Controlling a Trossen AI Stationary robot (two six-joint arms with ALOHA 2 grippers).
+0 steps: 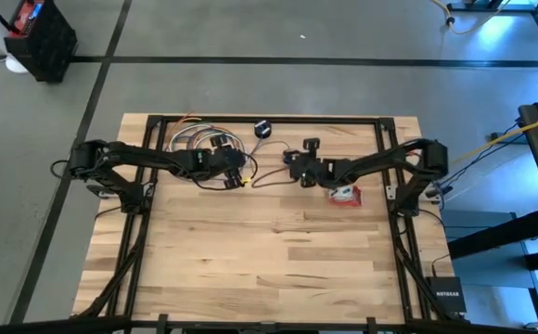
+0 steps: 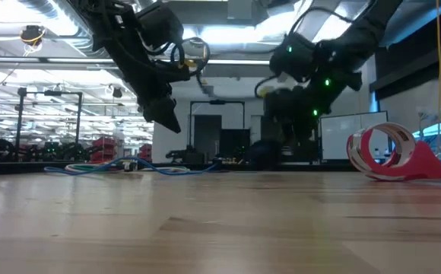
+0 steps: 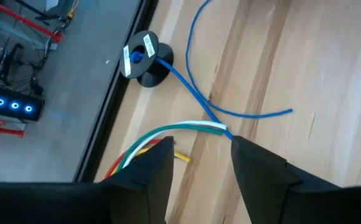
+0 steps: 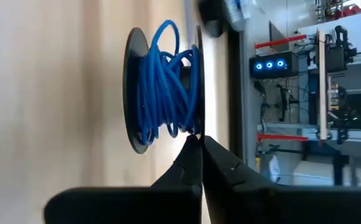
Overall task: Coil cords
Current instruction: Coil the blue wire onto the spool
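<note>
A black puck [image 1: 262,128] [image 3: 144,56] with white labels lies near the table's far edge, and a thin blue cord [image 3: 193,93] runs from it across the wood. A bundle of white, green, red and yellow wires [image 3: 168,134] lies on the table, its end just beyond my left gripper [image 3: 202,155] [image 1: 244,176], which is open. A black spool [image 4: 162,90] wound with blue cord hangs in the air from my right gripper, held by a flange's rim. My right gripper [image 4: 198,140] [image 1: 292,165] is shut, its tips at the spool's upper flange. My right gripper has its shut fingertips [image 4: 193,146] right at the rim of the spool's upper flange [image 4: 196,93], holding it on a downward slant from the table's right.
A red tape dispenser [image 1: 345,195] [image 2: 391,152] stands on the table under the right arm. Loops of wire [image 1: 195,139] lie at the far left. The near half of the wooden table [image 1: 269,260] is bare wood. The table's black frame runs along the far edge.
</note>
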